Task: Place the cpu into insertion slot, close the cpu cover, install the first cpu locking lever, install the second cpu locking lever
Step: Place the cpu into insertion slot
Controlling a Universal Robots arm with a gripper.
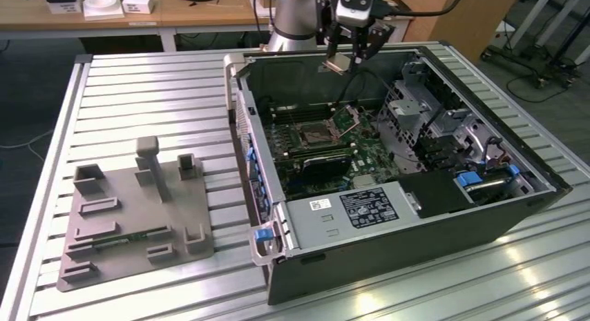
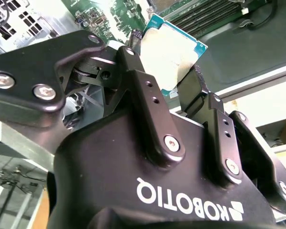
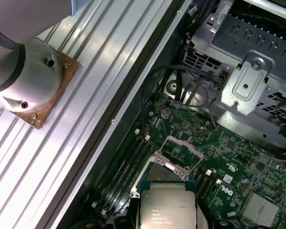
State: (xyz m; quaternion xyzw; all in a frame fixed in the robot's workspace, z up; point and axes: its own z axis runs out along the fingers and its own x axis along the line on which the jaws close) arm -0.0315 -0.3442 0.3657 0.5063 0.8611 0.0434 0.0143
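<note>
The gripper (image 2: 166, 57) is clamped on the cpu (image 2: 174, 45), holding it in the air over the open computer case (image 1: 396, 224).

In the second wrist view the two black fingers (image 2: 148, 90) press on opposite edges of the chip. Its pale silver face is turned toward that camera, with a teal border round it. It looks nearly square, so I cannot tell a long axis. The exterior view shows the chip as a small tilted tile near the top of the case's far wall, well apart from the insertion slot (image 1: 311, 136) on the green board (image 1: 374, 162). The cpu cover (image 1: 349, 115) stands raised just beside the slot. The first wrist view shows the chip's printed face with the slot beyond it, the cover frame swung open and the memory slots (image 3: 128, 162) alongside.
</note>
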